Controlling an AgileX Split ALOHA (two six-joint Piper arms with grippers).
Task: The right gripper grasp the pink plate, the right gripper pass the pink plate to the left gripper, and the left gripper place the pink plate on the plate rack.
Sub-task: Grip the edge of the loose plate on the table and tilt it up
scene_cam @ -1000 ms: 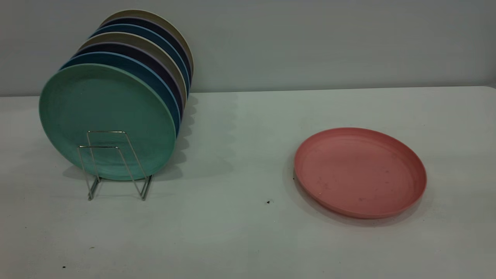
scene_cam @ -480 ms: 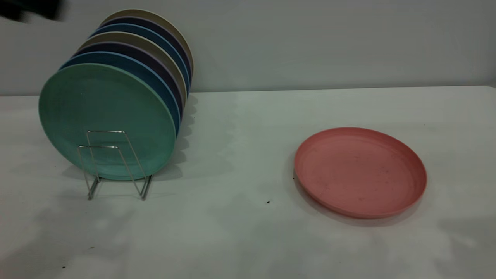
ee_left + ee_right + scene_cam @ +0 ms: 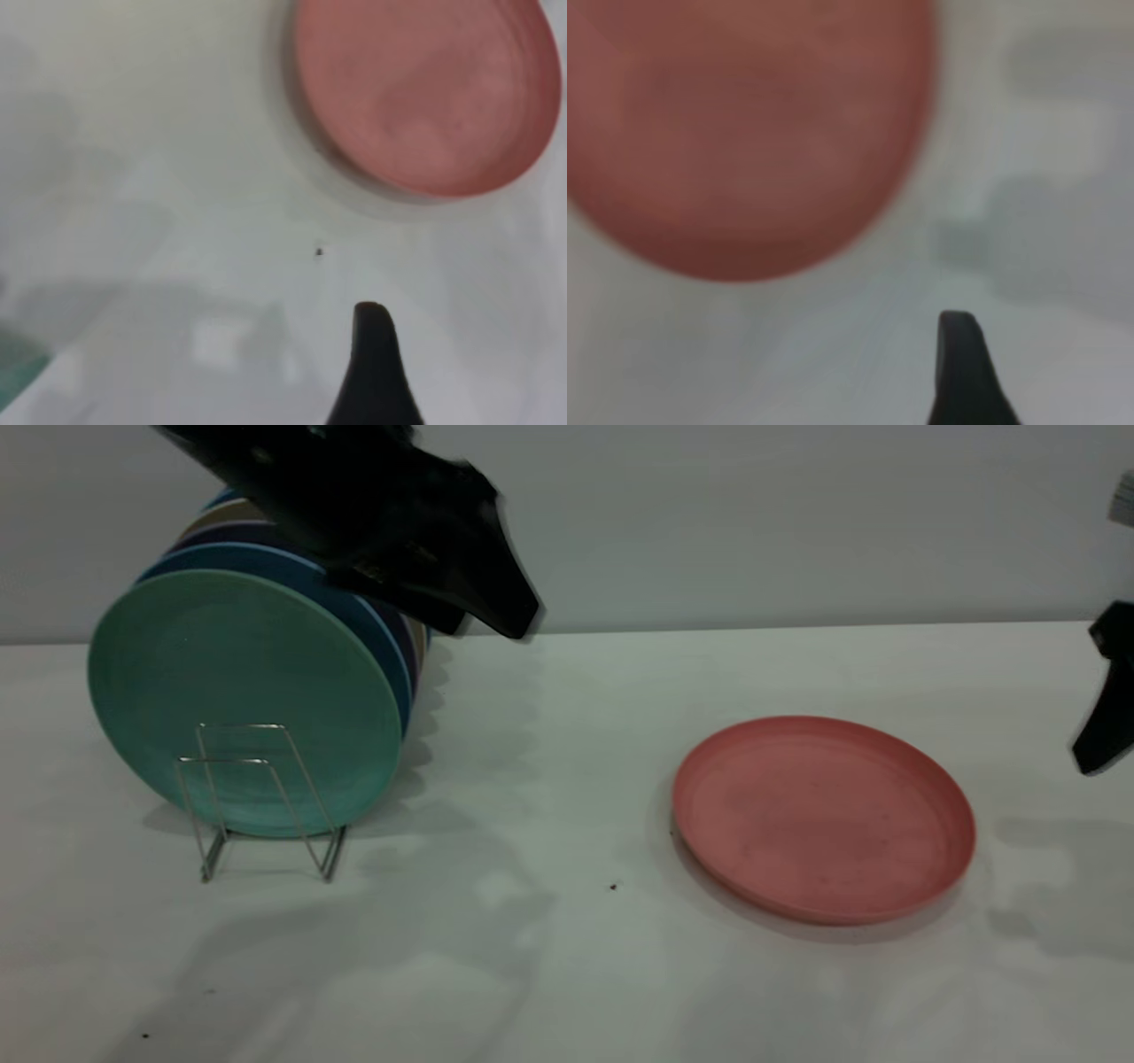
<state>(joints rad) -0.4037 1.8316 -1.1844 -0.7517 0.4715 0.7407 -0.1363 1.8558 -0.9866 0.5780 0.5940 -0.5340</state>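
Note:
The pink plate (image 3: pixel 824 815) lies flat on the white table, right of centre; it also shows in the left wrist view (image 3: pixel 425 88) and the right wrist view (image 3: pixel 744 124). The plate rack (image 3: pixel 257 797) stands at the left, a thin silver wire frame with its two front loops free. My left gripper (image 3: pixel 514 615) hangs about level with the tops of the rack's plates, pointing down and right, far from the pink plate. My right gripper (image 3: pixel 1099 757) comes in at the right edge, above the table, beside the pink plate and apart from it. Neither holds anything.
A green plate (image 3: pixel 239 700) stands upright in the rack, with several blue, dark and beige plates (image 3: pixel 390 638) behind it. A grey wall (image 3: pixel 753 522) closes the back. Open table (image 3: pixel 532 779) lies between rack and pink plate.
Both arms have come into view: the left swept in from the upper left over the racked plates, the right entered at the right edge. The pink plate has not moved.

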